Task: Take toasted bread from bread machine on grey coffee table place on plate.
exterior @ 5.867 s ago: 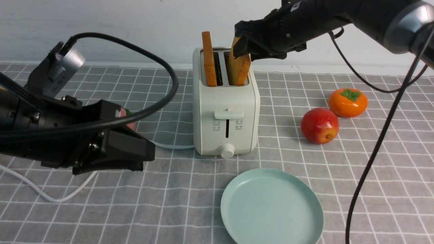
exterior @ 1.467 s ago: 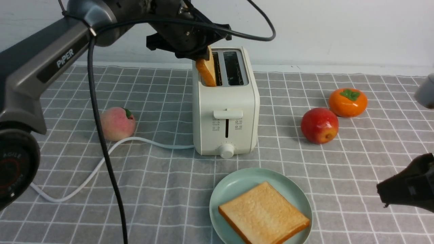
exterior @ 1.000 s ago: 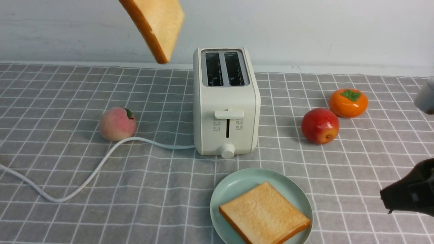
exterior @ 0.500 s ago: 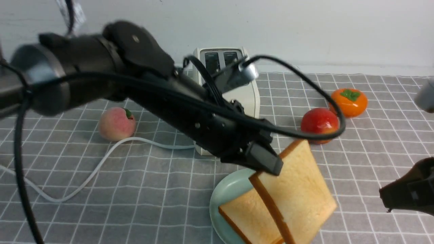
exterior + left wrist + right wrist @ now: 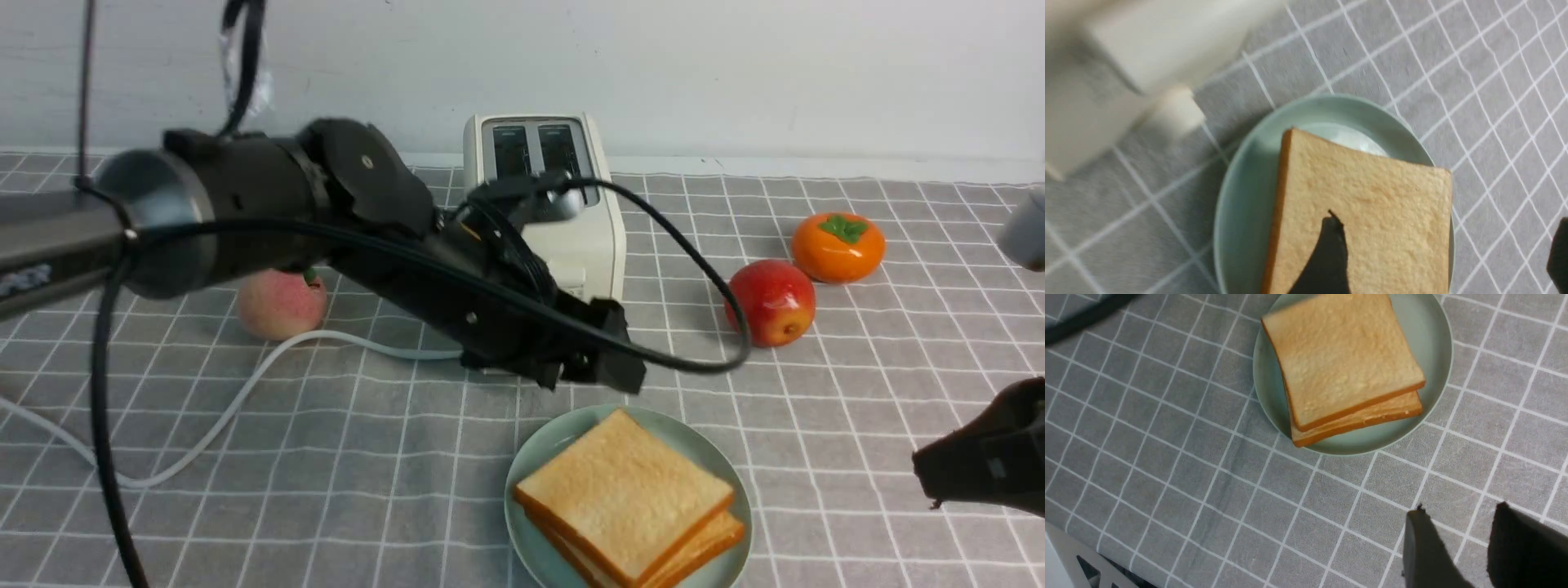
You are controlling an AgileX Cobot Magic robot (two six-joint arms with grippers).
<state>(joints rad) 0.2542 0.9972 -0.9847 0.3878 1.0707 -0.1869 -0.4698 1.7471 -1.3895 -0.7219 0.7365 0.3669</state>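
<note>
now both slices of toasted bread (image 5: 624, 482) are lying stacked flat on the plate (image 5: 535, 445), just in front of the bread machine (image 5: 592, 245), its slots showing empty. left tool (image 5: 612, 374) is hovering above, jaws wide, holding nothing; right tool (image 5: 1459, 522) is sitting aside, part open & empty. toast is looking light, stiff-ish, crumbly, prob. best pinching by the crust edges. apple (image 5: 770, 302), persimmon (image 5: 838, 247), peach (image 5: 277, 306) & cord (image 5: 245, 392) are lying on the bench (image 5: 857, 392), none blocking.

Pink peach (image 5: 277, 309), red apple (image 5: 771, 302), orange persimmon (image 5: 838, 247) near the apple
</note>
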